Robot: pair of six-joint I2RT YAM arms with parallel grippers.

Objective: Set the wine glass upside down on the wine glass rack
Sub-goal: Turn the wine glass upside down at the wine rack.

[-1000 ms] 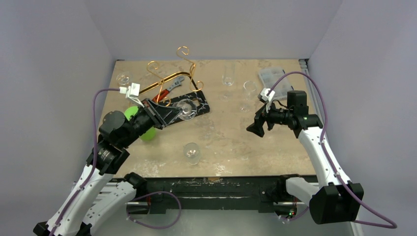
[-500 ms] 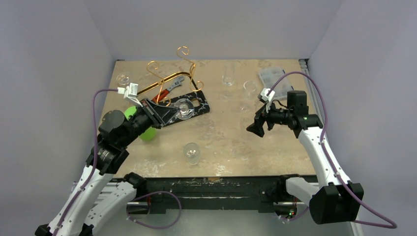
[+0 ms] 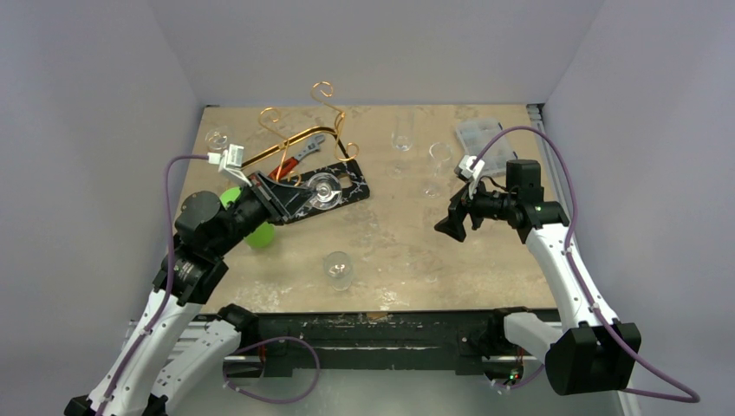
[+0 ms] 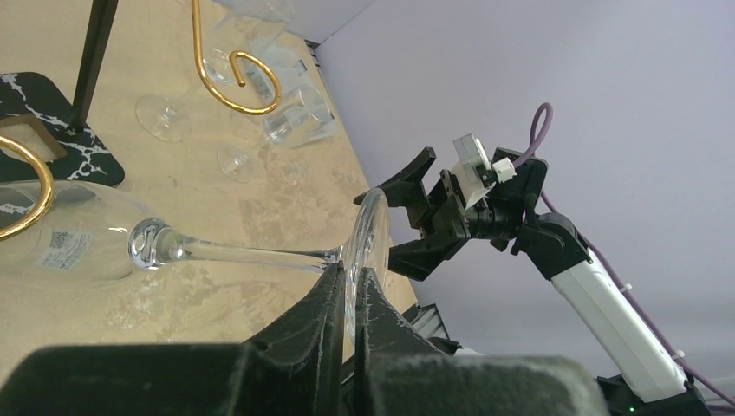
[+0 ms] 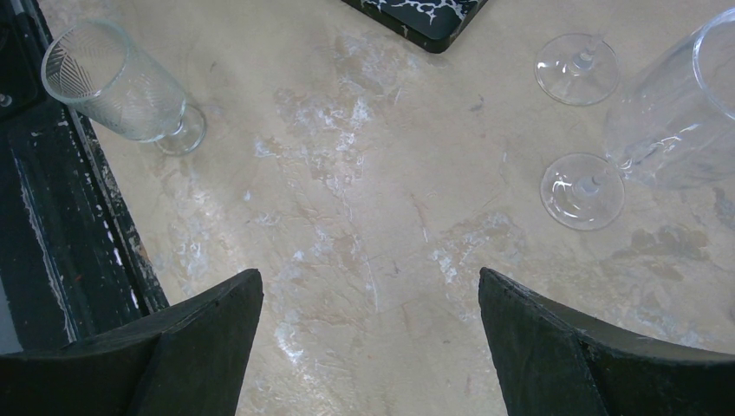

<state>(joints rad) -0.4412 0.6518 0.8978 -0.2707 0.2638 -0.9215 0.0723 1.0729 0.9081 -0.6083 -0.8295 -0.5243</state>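
A robot lab — blank walls (image 3: pixel 95 104) boxing in a scuffed table (image 3: pixel 407 243).

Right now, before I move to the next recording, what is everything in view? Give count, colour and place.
wine glass: one, clear, held upside down by its foot, left of centre.
wine glass rack: one, gold, far left of centre.
black board: one, black with white veins, in front of the rack.
wrench-like tool: one, silver and red, between rack and board.
green object: count unclear, green, partly under the left arm.
footed glass: one, clear, near front centre.
small glass: one, clear, far left.
stemmed glasses: two, clear, far right of centre.
plastic container: one, clear, far right corner.
table: one, mottled beige.
left gripper: one, black, shut on the wine glass's foot.
right gripper: one, black, open, empty, above the table's right side.
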